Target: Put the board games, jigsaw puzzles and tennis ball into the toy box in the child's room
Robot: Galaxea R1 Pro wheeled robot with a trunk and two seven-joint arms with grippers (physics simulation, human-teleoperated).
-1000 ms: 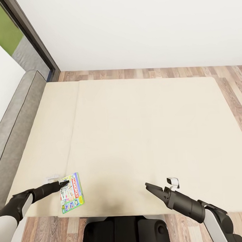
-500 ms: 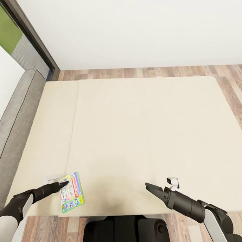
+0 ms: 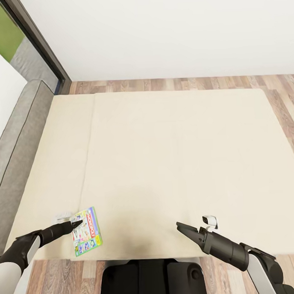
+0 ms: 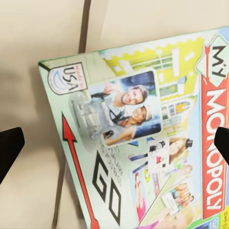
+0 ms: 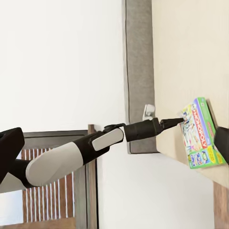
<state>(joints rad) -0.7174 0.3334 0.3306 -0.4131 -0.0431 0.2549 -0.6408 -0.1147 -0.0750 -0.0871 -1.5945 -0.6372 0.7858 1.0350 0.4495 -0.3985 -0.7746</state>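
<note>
A Monopoly board game (image 3: 86, 232) with a green edge lies flat on the cream bed (image 3: 173, 154), near its front left corner and partly over the mattress seam. My left gripper (image 3: 76, 222) hovers at the box's far left corner, open. In the left wrist view the box (image 4: 152, 138) spreads wide between the two dark fingertips (image 4: 9, 148), which stand far apart. My right gripper (image 3: 181, 227) is open over the front of the bed, well right of the box, holding nothing. From the right wrist view the left gripper (image 5: 179, 121) points at the box (image 5: 202, 136).
A grey padded headboard (image 3: 14, 140) runs along the bed's left side. Behind it a dark frame (image 3: 37, 45) stands against the white wall. Wood-plank floor (image 3: 182, 83) shows beyond the bed and on its right. My dark base (image 3: 153, 279) sits at the bed's front edge.
The whole picture has shifted slightly, with the bed's front edge now higher in view, so the camera moved. Both arms and the game box keep their places relative to each other.
</note>
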